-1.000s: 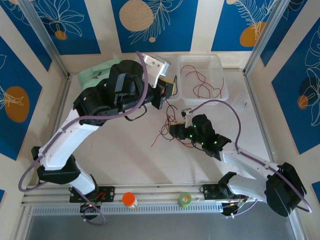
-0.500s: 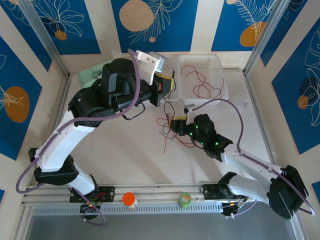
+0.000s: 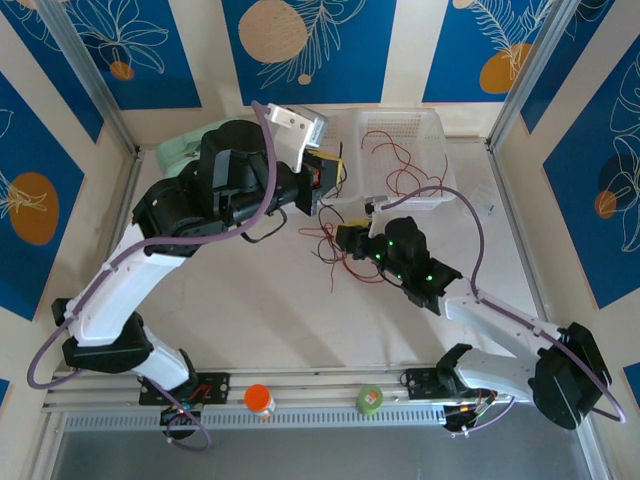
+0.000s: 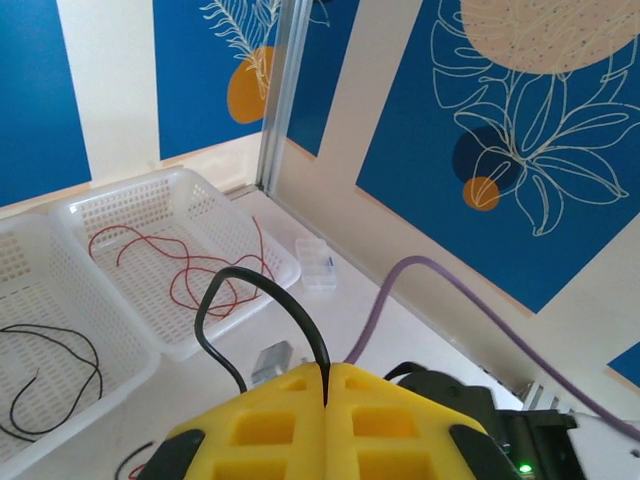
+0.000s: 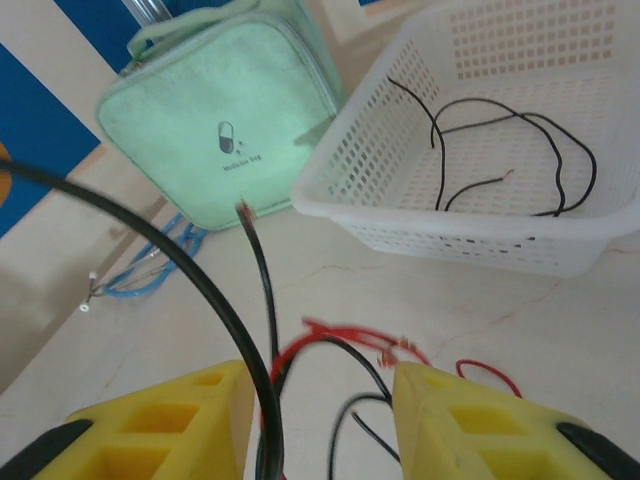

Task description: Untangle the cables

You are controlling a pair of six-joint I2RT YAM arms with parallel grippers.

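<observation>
Pale counter (image 3: 250, 290), blue leaf-print walls (image 3: 340, 60) behind. Red and black cables (image 3: 335, 248) tangled just before white basket (image 3: 400, 114). Right fingers (image 5: 480, 420) at tangle, standing apart, strands loose in gap. Left fingers (image 4: 262, 428) pinched together on black cable (image 4: 245, 271), beside basket. Left wrist view: red strands in that basket, black ones in second basket (image 4: 22, 262) touching it. Right wrist view: mint pouch (image 5: 225, 130) beside second basket.
</observation>
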